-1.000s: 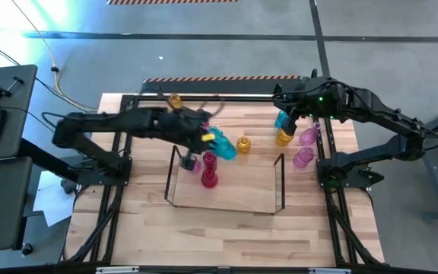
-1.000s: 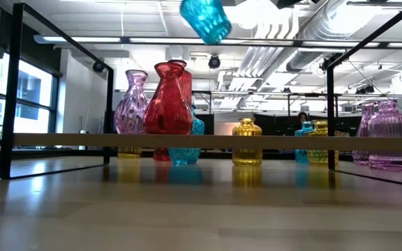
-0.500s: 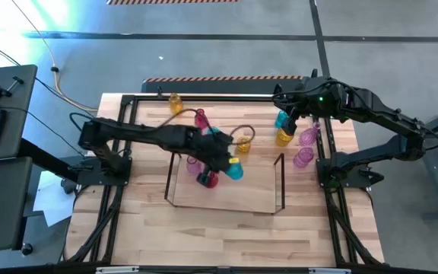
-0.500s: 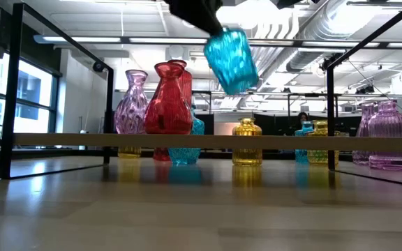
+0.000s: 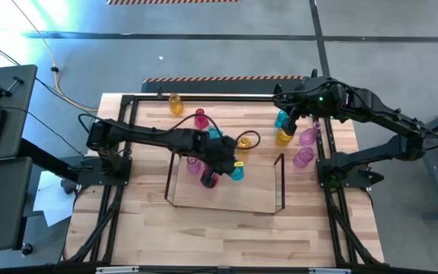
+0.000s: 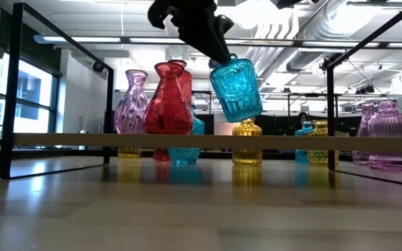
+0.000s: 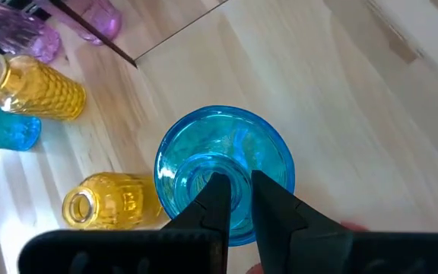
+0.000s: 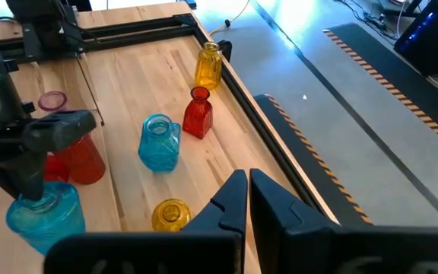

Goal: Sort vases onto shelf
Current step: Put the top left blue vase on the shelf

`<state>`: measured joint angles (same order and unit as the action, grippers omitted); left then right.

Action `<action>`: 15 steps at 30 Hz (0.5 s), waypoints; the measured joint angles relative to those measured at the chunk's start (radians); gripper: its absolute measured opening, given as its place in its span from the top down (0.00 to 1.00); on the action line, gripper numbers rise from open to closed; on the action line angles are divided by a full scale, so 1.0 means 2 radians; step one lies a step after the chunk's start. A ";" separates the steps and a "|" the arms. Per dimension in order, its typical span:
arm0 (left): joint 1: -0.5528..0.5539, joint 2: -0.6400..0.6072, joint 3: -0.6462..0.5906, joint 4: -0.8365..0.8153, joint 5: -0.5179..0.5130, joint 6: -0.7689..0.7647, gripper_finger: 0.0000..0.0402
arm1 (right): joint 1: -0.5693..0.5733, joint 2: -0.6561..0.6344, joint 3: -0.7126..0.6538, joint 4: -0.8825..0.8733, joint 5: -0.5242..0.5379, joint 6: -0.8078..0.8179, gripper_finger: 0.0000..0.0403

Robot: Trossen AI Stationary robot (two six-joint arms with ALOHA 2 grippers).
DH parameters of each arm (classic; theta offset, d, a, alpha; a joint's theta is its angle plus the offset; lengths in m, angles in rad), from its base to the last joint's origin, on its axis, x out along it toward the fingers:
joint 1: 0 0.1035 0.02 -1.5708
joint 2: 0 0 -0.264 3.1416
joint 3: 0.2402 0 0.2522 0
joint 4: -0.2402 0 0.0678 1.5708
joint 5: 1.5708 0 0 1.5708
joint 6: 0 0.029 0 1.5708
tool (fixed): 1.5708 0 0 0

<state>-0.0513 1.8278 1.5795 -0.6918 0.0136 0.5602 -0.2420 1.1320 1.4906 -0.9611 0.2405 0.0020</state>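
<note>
My left gripper (image 7: pixel 238 186) is shut on a cyan vase (image 6: pixel 236 89) and hangs it tilted just above the shelf (image 6: pixel 68 141), a clear plate between thin dark end frames (image 5: pixel 281 183). Two red vases (image 6: pixel 167 101) and a pink vase (image 6: pixel 131 104) stand on the plate toward its left end. More vases stand on the table behind the shelf: yellow (image 5: pixel 243 142), cyan (image 5: pixel 215 133), red (image 5: pixel 201 118). My right gripper (image 8: pixel 248 183) is shut and holds nothing, raised over the far right of the table. My left gripper pinches the rim of the cyan vase's mouth (image 7: pixel 204 176); one finger (image 7: pixel 217 194) appears to reach into the neck while the other (image 7: pixel 271 204) lies outside. The fingers come slanting down from above. The vase hangs below them, tilted, its base (image 6: pixel 246 111) clear of the shelf plate.
Near my right arm stand a cyan vase (image 5: pixel 281 119), a yellow one (image 5: pixel 283 137) and two pink ones (image 5: pixel 308 137). Another yellow vase (image 5: pixel 176 103) stands at the far left. A black metal frame (image 5: pixel 204 97) rims the wooden table. The shelf's right half is bare.
My left gripper has come down and toward the table's near edge with the cyan vase, from behind the shelf to over its middle. The vase has sunk from high above to just above the plate, still tilted.
</note>
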 joint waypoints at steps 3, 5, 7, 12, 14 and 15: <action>0.000 0.000 0.000 0.000 0.008 0.001 0.94 | 0.000 0.000 0.000 0.000 0.000 -0.001 1.00; 0.000 0.000 0.000 0.000 0.015 0.001 0.94 | 0.000 0.000 0.000 0.000 0.000 0.000 1.00; 0.000 0.000 0.000 0.000 0.017 0.001 0.94 | 0.000 0.000 0.000 0.000 0.000 0.000 1.00; 0.000 0.005 0.000 -0.004 0.017 0.001 0.94 | 0.000 0.000 0.000 0.000 0.000 0.001 1.00; 0.000 0.012 0.000 -0.005 0.019 0.002 0.94 | 0.000 0.000 0.000 0.001 0.000 0.004 1.00; 0.000 0.017 0.000 -0.009 0.021 0.005 0.94 | 0.000 0.000 0.000 0.001 0.000 0.004 1.00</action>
<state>-0.0509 1.8617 1.5803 -0.7098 0.0565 0.5693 -0.2420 1.1318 1.4906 -0.9600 0.2405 0.0109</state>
